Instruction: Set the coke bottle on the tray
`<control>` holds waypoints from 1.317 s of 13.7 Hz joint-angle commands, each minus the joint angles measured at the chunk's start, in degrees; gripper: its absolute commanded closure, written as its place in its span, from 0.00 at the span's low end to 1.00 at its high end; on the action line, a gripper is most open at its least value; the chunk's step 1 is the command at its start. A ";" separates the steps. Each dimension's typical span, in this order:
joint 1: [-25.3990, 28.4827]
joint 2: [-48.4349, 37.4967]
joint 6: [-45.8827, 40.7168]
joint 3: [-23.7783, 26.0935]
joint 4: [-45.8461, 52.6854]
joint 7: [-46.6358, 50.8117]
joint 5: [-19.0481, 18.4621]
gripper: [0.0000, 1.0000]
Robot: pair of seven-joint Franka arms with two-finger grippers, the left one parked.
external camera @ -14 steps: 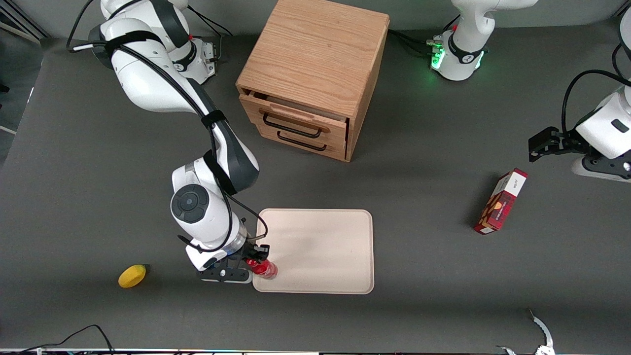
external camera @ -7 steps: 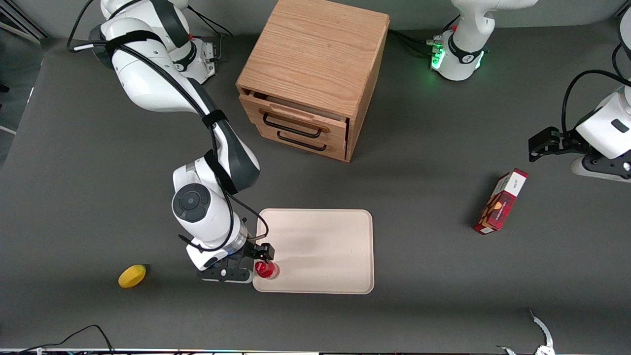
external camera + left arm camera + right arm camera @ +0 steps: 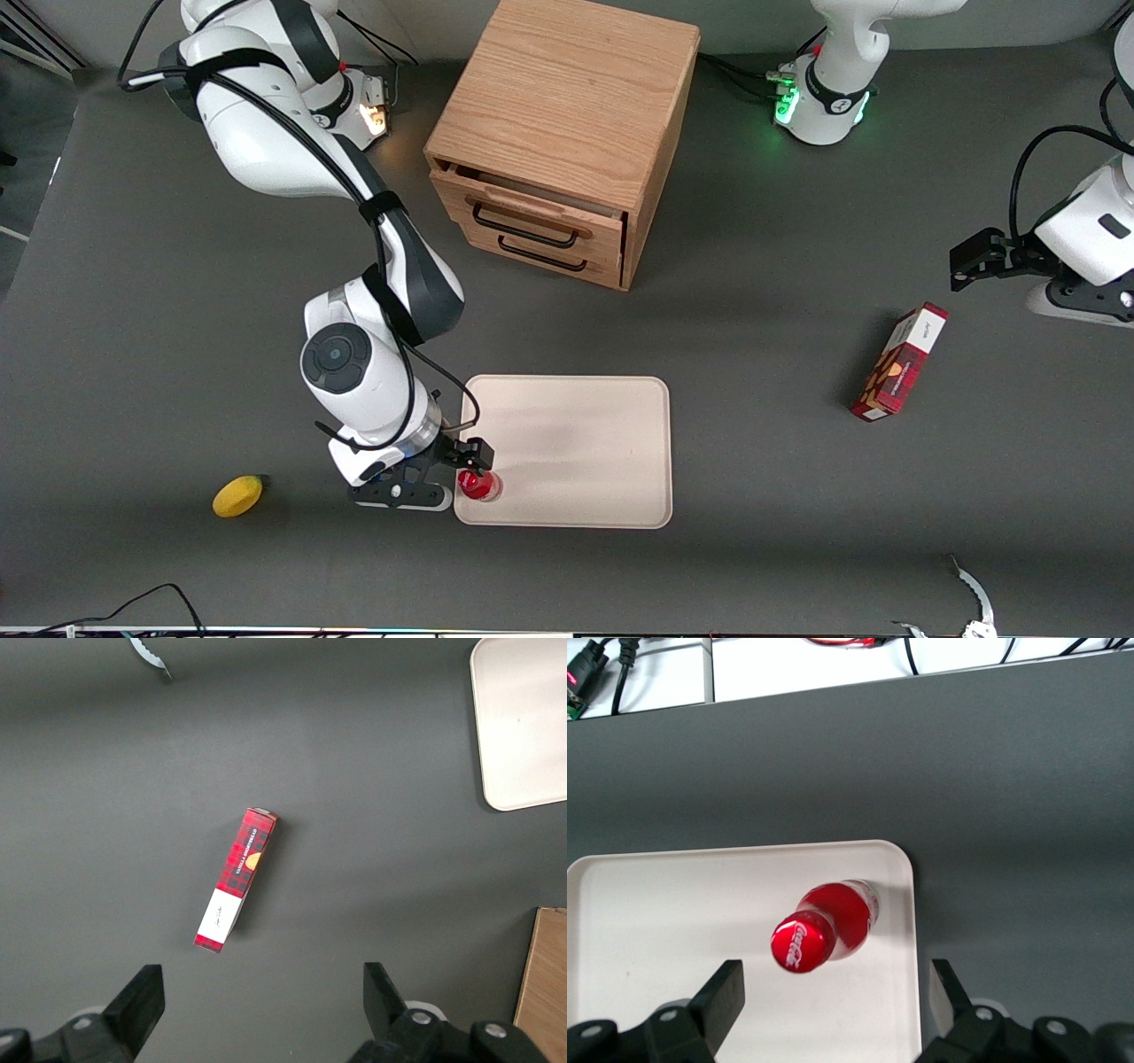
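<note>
Dark grey tabletop throughout. I find the gripper (image 3: 830, 997) spread wide, holding nothing, fingers clear of the coke bottle (image 3: 826, 925) on either side and above it. Bottle: red cap with white script, red label, standing upright on the tray (image 3: 585, 443) near the corner closest to the working arm and front camera.

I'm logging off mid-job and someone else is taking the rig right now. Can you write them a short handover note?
Gripper: open, raised just above the coke bottle, not gripping it.
Coke bottle: standing upright on the tray, in the corner nearest the front camera at the working arm's end, close to the rim.
Done: bottle placed on the tray and released.
Left: back the arm away without knocking the bottle.
</note>
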 commanded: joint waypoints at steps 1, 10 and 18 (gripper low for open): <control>0.09 -4.85 -5.67 -0.37 -1.15 1.60 -0.86 0.00; -7.28 -26.38 -18.70 0.16 -16.52 -3.24 -0.77 0.00; -17.74 -38.61 -32.85 0.25 -20.32 -19.40 -0.33 0.00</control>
